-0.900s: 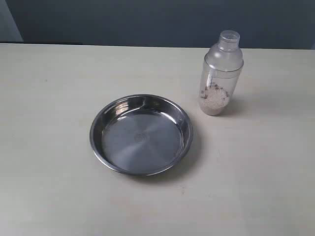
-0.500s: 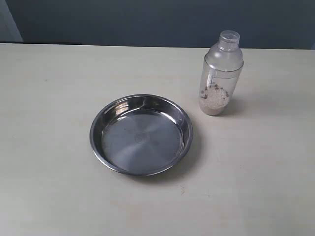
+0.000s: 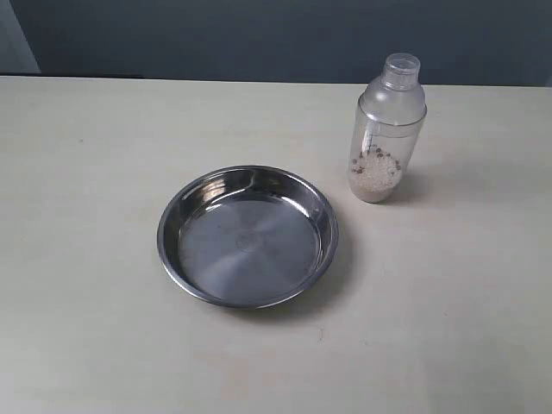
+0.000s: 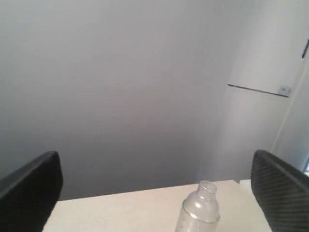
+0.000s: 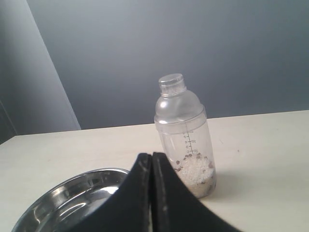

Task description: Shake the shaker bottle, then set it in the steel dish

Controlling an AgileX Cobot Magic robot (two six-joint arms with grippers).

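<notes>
Right hand [image 5: 151, 157]: black fingers [image 5: 137, 193] are clenched tip to tip with nothing clasped between them; the tips are aimed at the lower part of the bottle in the right wrist view, and no contact is made.
Left hand [image 4: 155, 162]: released; two black fingers [image 4: 30, 193] are spread wide to either side of the left wrist view and nothing is gripped; the bottle top is seen well beyond them, between the two.
Surface [image 3: 86, 285]: pale beige, flat, matte; both task things are carried on it.
Steel dish [image 3: 247, 246]: round shallow shiny steel dish with a rolled rim, laid flat on the surface at centre-left of the exterior view, the nearer of the two things there; the flat bottom is bare and light is reflected off it; part of the rim is also caught in the right wrist view [image 5: 72, 195].
Shaker bottle [image 3: 386, 138]: clear plastic shaker bottle with a domed shoulder and a small round cap, stood upright on the surface behind and to the right of the steel dish, near its rim but apart from it; it is outside the dish and gripped by neither hand; printed measuring marks are shown on the side [image 5: 186, 140]; whitish grains with dark specks are settled in the lowest part; only the cap and shoulder are shown in the left wrist view [image 4: 199, 212].
Wall [image 3: 259, 39]: dark blue-grey, seen beyond the far edge of the surface.
</notes>
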